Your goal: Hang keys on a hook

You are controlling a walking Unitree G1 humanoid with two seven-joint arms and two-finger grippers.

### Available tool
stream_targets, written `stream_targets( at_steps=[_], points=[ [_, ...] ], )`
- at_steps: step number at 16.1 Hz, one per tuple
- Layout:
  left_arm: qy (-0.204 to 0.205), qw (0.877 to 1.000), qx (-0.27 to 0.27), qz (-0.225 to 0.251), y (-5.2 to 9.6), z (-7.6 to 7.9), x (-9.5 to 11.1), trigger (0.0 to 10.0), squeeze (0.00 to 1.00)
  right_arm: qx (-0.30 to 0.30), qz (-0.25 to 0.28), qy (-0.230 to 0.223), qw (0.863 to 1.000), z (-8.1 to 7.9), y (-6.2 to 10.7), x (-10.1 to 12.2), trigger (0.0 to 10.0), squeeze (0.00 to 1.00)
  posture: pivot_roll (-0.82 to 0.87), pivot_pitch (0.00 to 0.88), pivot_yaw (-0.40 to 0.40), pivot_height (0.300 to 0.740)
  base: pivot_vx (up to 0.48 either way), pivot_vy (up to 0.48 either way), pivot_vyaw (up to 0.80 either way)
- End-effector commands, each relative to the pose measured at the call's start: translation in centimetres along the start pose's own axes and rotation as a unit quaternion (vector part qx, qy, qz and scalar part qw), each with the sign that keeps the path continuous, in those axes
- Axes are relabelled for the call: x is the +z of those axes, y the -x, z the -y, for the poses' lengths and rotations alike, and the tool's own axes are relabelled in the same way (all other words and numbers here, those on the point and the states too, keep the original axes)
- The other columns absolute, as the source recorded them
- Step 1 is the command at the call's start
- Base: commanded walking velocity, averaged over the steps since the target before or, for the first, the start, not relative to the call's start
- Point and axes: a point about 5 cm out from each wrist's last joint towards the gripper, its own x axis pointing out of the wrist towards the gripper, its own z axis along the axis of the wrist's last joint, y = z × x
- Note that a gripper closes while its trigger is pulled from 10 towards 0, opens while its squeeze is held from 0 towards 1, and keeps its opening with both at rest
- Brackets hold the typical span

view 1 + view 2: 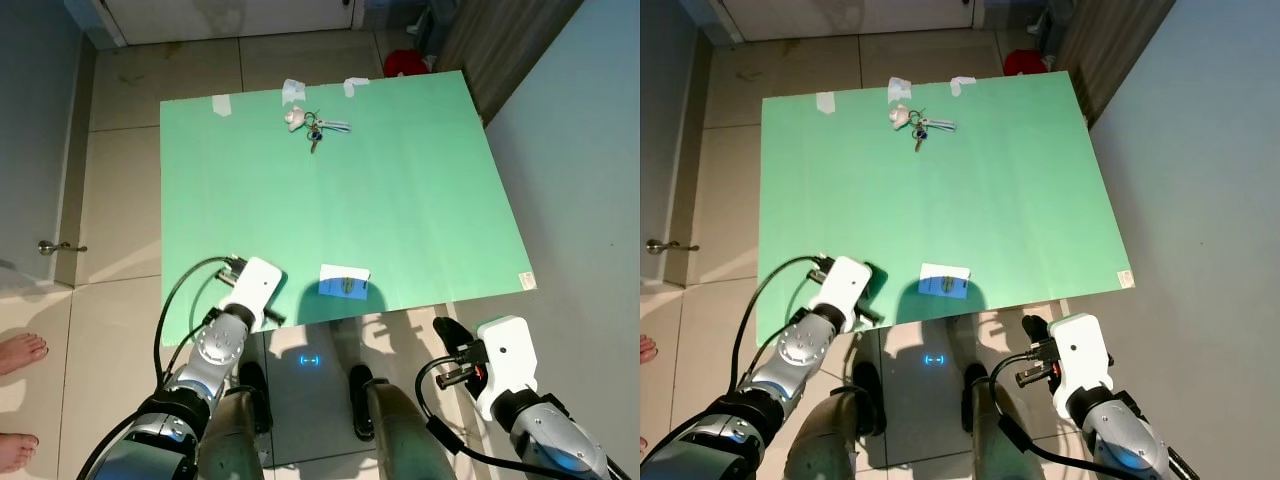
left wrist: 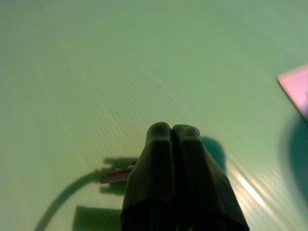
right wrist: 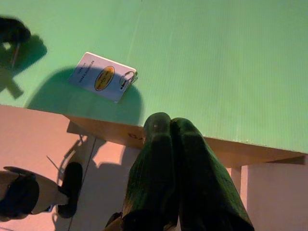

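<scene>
- Evenly lit and sharp in both eye views — hard lamplight, no glare on the green board [image 1: 400,190].
- Dark shadow pooled at the board's near edge around the card [image 1: 344,282].
- Dim, warm-tinted wrist views — close black fingers [image 2: 166,163] blurred, faint sheen on the board.

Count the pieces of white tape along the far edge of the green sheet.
3: one piece at the far left, one piece near the middle just behind the keys, one piece further right. None seems hidden.

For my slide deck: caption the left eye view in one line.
Keys lie at the far edge of the green board; both grippers, left and right, shut near its front.
</scene>
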Motion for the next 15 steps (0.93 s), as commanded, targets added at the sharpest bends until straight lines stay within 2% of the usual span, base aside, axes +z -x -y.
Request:
stream_targets(
  at_steps=[1,4,7,9,10,12,13,15],
  points=[
    [0.019,1.0,0.001,-0.005,0.4,0.0,-0.4,0.0,0.0,-0.001,-0.02,-0.011,1.0,0.0,0.3,-0.9,10.0,0.0,-0.34,0.413,-0.02,0.74,0.0,0.0,0.0],
    [0.1,0.994,0.04,0.022,-0.4,-1.6,1.8,0.0,0.0,0.003,-0.015,-0.013,1.0,-0.3,-0.3,-0.8,10.0,0.0,-0.33,0.396,-0.014,0.74,0.0,0.0,0.0],
    [0.137,0.988,0.047,0.054,-0.1,-3.1,4.3,0.0,0.0,0.014,0.006,-0.025,1.0,-1.1,-2.5,-0.3,10.0,0.0,-0.27,0.348,0.004,0.74,0.0,0.0,0.0],
    [0.117,0.989,0.043,0.073,0.4,-3.9,5.3,0.0,0.0,0.019,0.016,-0.029,0.999,-1.4,-3.8,0.0,10.0,0.0,-0.24,0.305,0.018,0.74,0.0,0.0,0.0],
    [0.071,0.995,0.019,0.073,0.7,-4.3,6.6,0.0,0.0,0.023,0.033,-0.04,0.998,-1.8,-6.0,0.6,10.0,0.0,-0.2,0.24,0.037,0.74,0.0,0.0,0.0],
    [0.058,0.994,0.028,0.084,0.9,-4.8,7.7,0.0,0.0,0.021,0.047,-0.05,0.997,-2.0,-7.8,1.3,10.0,0.0,-0.17,0.184,0.048,0.74,0.0,0.0,0.0],
    [0.066,0.993,0.037,0.094,1.3,-5.2,8.4,0.0,0.0,0.021,0.063,-0.055,0.996,-2.1,-9.2,2.2,10.0,0.0,-0.16,0.145,0.055,0.74,0.0,0.0,0.0],
    [0.118,0.984,0.04,0.128,1.9,-5.3,9.1,0.0,0.0,0.015,0.081,-0.049,0.995,-1.9,-10.8,3.3,10.0,0.0,-0.14,0.08,0.073,0.74,0.0,0.0,0.0]
  ],
)
